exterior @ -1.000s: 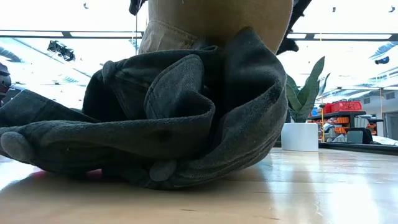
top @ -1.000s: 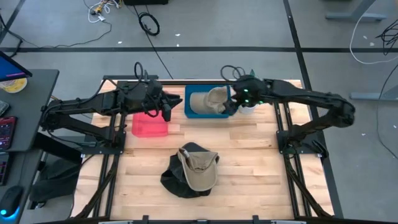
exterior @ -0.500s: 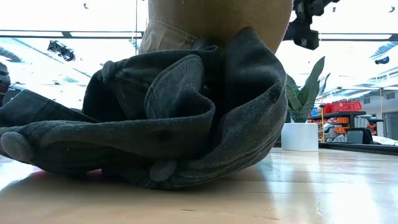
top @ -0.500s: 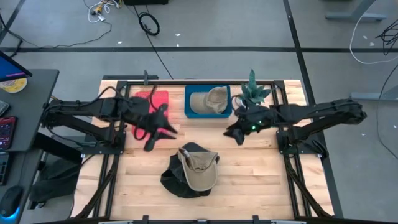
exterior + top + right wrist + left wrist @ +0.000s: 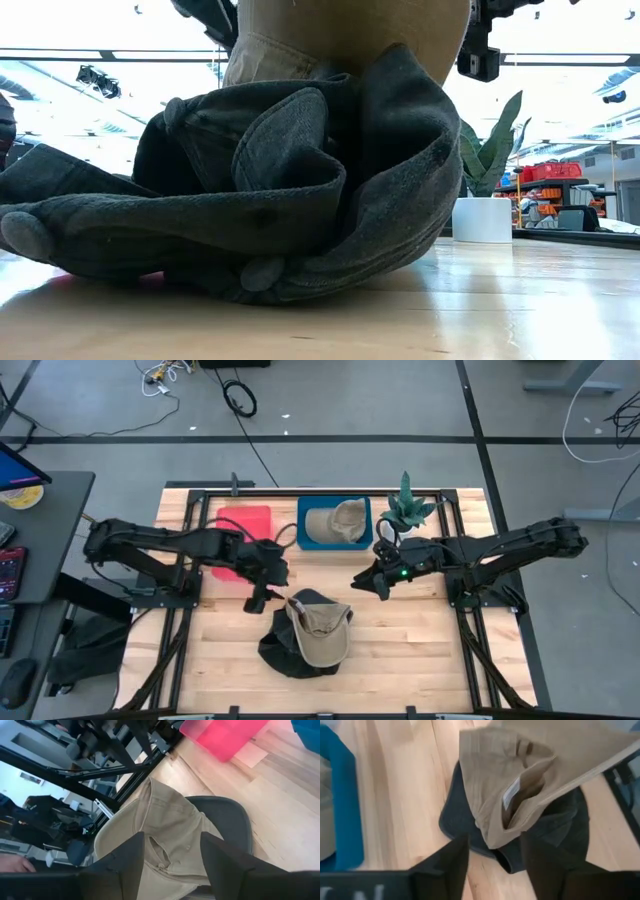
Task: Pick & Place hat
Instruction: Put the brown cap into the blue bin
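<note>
A tan cap (image 5: pixel 320 630) lies upside down on a crumpled dark hat (image 5: pixel 285 652) near the table's near edge; the pair fills the low view, dark hat (image 5: pixel 260 200) under tan cap (image 5: pixel 350 30). Another tan hat (image 5: pixel 335 522) sits in the blue bin (image 5: pixel 303 525). My left gripper (image 5: pixel 262 596) hovers open just left and far of the pile; its wrist view looks down on the tan cap (image 5: pixel 520 775) and dark hat (image 5: pixel 457 822). My right gripper (image 5: pixel 365 582) hovers open to the pile's far right, facing the tan cap (image 5: pixel 165 830).
A pink bin (image 5: pixel 245 520) stands left of the blue bin, partly under my left arm. A potted plant (image 5: pixel 405 510) stands right of the blue bin, also seen as plant (image 5: pixel 485 190). Bare wood lies right of the pile and between pile and bins.
My right gripper left the blue bin, where it hung over the tan hat, and swung toward the near edge, ending beside the pile. My left gripper moved from beside the blue bin toward the near edge, up to the pile. The pink bin now shows more of its far part.
</note>
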{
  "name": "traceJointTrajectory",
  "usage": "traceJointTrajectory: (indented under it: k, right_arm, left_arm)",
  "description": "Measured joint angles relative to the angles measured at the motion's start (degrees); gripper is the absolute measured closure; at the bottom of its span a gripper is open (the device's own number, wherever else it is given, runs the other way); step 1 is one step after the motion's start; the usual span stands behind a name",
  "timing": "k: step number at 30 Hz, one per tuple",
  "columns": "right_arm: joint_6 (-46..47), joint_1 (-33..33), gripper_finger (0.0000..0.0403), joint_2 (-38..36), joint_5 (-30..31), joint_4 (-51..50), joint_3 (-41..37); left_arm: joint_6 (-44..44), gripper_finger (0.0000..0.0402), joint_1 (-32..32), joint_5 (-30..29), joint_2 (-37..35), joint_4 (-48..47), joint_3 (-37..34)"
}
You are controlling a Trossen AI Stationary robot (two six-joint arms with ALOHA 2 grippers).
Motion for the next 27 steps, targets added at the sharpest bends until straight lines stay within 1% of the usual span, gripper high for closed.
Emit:
traceJointTrajectory:
  k: [2, 4, 7, 10, 13, 17, 21, 24, 27]
  right_arm:
    - [0.5, 0.0, 0.0208, 0.0, 0.0, 0.0, 0.0]
    - [1.2, 0.0, 0.0208, 0.0, 0.0, 0.0, 0.0]
    - [1.8, 0.0, 0.0208, 0.0, 0.1, 0.0, 0.0]
    - [2.4, 0.0, 0.0208, 0.0, 0.1, 0.0, 0.0]
    - [2.5, 0.0, 0.0208, 0.0, 0.1, 0.0, 0.0]
    - [2.6, 0.0, 0.0208, 0.0, 0.6, -0.1, 0.0]
    - [2.8, 0.0, 0.0208, 0.0, 0.7, -0.2, 0.0]
    - [3.0, 0.0, 0.0208, 0.0, 0.7, -0.3, 0.0]
    - [3.0, 0.0, 0.0208, 0.0, 0.7, -0.5, 0.0]
  left_arm:
    - [0.0, 0.0185, 0.0, 0.0, 1.7, -0.7, 0.0]
    - [1.3, 0.0157, 0.0, 0.0, 3.1, -2.7, 0.0]
    - [3.7, 0.0122, 0.0, 0.1, 5.0, -3.2, 0.0]
    - [6.6, 0.0101, 0.0, 1.5, 6.8, -2.6, 0.0]
    - [9.3, 0.0095, 0.0, 3.3, 8.6, -1.3, 0.0]
    - [12.6, 0.0098, 0.0, 3.8, 11.1, 0.5, 0.0]
    - [13.1, 0.0111, 0.2, 3.8, 12.7, 2.0, 0.0]
    - [13.6, 0.0141, 0.2, 3.8, 12.6, 3.4, 0.0]
    - [13.7, 0.0196, 0.2, 4.9, 12.2, 3.8, 0.0]
